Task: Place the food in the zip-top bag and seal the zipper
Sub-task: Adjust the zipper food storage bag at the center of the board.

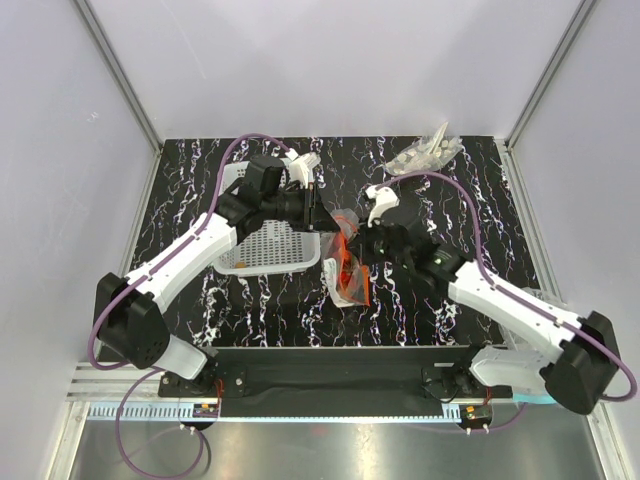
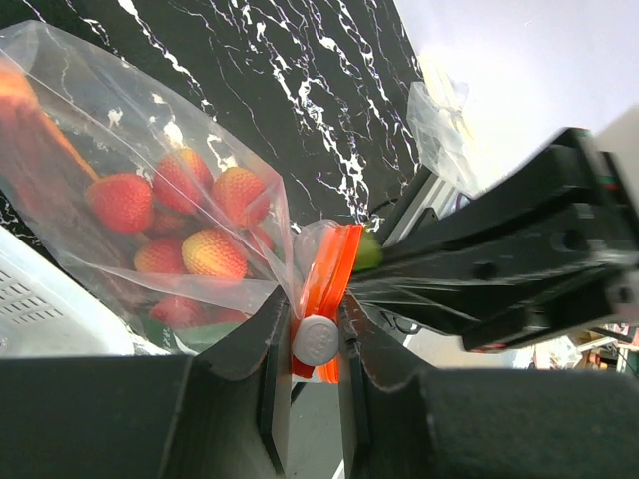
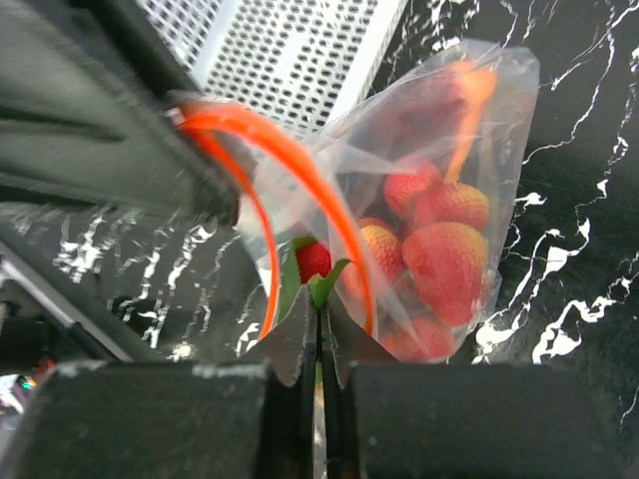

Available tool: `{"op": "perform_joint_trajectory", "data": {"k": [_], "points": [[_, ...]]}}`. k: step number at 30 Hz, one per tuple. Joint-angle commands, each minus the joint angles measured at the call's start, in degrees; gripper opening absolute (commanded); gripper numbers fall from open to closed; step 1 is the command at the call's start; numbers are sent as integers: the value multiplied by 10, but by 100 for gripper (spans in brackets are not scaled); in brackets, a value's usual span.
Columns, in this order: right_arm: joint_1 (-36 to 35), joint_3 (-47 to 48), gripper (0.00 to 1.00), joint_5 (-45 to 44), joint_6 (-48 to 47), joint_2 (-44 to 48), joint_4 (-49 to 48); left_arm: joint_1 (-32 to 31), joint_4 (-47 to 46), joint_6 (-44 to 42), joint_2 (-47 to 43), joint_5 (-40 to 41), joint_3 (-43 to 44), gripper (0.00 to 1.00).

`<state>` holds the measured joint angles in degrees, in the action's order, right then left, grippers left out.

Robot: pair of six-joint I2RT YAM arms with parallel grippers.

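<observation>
Beside the white plastic lattice basket (image 1: 262, 250), on its right, a clear thin plastic zip-top bag (image 1: 350, 278) is held at its mouth by the left gripper. Red toy strawberries (image 2: 212, 252) sit inside. The left gripper (image 2: 313, 307) pinches the orange-red zipper strip (image 2: 334, 264) at its white slider (image 2: 316, 341). The right gripper (image 3: 319, 299) is closed on a green leafy bit (image 3: 324, 282) at the gaping mouth. The film looks light, limp and slippery, so the stiffer strip seems the surest hold.

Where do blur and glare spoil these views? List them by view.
Top external: sharp, evenly lit. Left wrist: left claw close and soft, wall overexposed top right, food crisp. Right wrist: right claw dark, blurred; zip-top bag shows mild sheen.
</observation>
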<state>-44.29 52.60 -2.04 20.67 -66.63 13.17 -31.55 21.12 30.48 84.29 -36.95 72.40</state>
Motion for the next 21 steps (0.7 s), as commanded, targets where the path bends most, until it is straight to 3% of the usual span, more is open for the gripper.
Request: {"op": "perform_joint_trajectory", "data": {"k": [1,8,14,21], "points": [[-6,39,0,-5,-30,-43,11,3,-39,14,-16,-37,23,0],[-7,37,0,12,-22,-106,-24,2,-54,21,-16,-49,20,0],[-7,22,42,-1,-16,-64,-17,2,-58,20,-11,-51,14,0],[-7,49,63,-23,-16,23,70,5,-56,17,-9,-47,13,0]]}}
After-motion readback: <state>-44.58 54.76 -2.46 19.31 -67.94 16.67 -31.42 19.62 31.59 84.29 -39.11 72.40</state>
